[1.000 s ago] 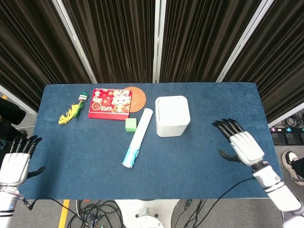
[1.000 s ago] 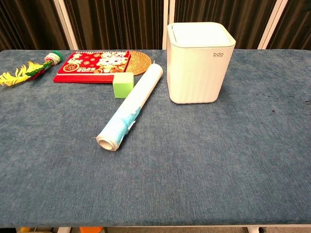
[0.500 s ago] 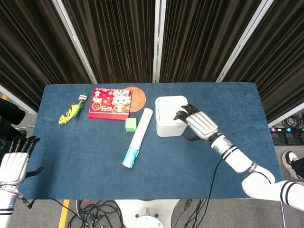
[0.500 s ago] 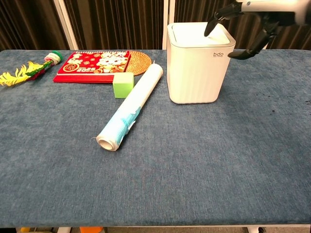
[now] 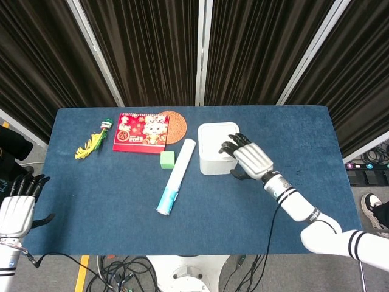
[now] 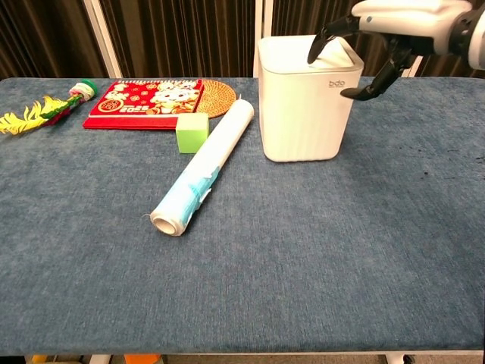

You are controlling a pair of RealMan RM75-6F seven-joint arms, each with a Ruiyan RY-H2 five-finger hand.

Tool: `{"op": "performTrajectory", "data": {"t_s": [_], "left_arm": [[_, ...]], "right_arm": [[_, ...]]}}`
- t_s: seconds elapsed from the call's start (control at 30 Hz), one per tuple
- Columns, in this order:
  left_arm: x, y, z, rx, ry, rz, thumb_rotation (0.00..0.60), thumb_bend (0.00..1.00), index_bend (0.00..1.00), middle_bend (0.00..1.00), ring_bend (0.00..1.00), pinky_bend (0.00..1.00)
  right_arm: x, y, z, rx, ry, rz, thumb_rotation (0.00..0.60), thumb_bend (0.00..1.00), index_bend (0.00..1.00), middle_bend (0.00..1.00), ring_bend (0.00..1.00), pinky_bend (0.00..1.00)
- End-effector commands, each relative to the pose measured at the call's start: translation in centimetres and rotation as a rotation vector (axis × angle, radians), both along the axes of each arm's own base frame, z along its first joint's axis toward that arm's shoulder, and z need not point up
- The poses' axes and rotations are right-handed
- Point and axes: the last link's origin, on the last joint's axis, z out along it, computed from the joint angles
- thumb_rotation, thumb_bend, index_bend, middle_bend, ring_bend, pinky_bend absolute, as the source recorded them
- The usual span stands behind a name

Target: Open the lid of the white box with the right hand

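Note:
The white box [image 5: 214,148] [image 6: 299,106] stands upright near the table's middle back, its lid lying flat on top. My right hand [image 5: 248,158] [image 6: 394,26] reaches in from the right, its dark fingertips resting on the right part of the lid and its thumb hanging beside the box's right wall. It grips nothing. My left hand [image 5: 17,207] hangs off the table's front left corner with fingers spread, holding nothing; the chest view does not show it.
A roll of white film [image 5: 176,177] [image 6: 204,168] lies diagonally left of the box, with a green cube [image 5: 167,159] [image 6: 192,133] beside it. Further back left are a red booklet [image 5: 141,132], a woven coaster [image 5: 175,125] and a yellow-green tassel [image 5: 94,140].
My right hand has swung from the table's right side over to the box and now rests its fingertips on the lid; the box has shifted slightly left. The left hand stays still.

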Motion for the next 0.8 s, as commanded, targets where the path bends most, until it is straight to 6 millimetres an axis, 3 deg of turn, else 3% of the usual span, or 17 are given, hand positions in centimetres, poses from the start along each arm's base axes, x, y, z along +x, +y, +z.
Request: {"op": "performTrajectory", "data": {"t_s": [0.03,0.27,0.53,0.67,0.8], "left_arm": [[0.0,0.0,0.0,0.002,-0.002,-0.003,0.6,0.0,0.15,0.11,0.02,0.02],[0.0,-0.1,0.0,0.004,-0.008,-0.008,0.6,0.0,0.15,0.11,0.02,0.02],[0.4,-0.2,0.1,0.007,-0.012,-0.02,0.6,0.0,0.15,0.11,0.02,0.02],[0.6,-0.2,0.0,0.008,-0.013,-0.029,0.6,0.0,0.15,0.11,0.02,0.02],[0.7,-0.1,-0.2,0.005,-0.013,-0.038,0.6,0.0,0.15,0.11,0.02,0.02]], "right_arm": [[-0.9,1.2,3.0,-0.117,-0.087,0.0,0.6,0.26,0.22,0.18,0.0,0.0],[-6.9,5.2,6.6,-0.241,-0.109,-0.123,0.6,0.26,0.07,0.12,0.0,0.0],[-13.1,12.6,8.8,-0.348,-0.162,-0.26,0.6,0.26,0.06,0.09,0.0,0.0],[-14.8,16.0,9.2,-0.381,-0.201,-0.297,0.6,0.27,0.06,0.09,0.0,0.0],[-15.5,18.2,9.2,-0.39,-0.223,-0.305,0.6,0.27,0.06,0.09,0.0,0.0]]}}
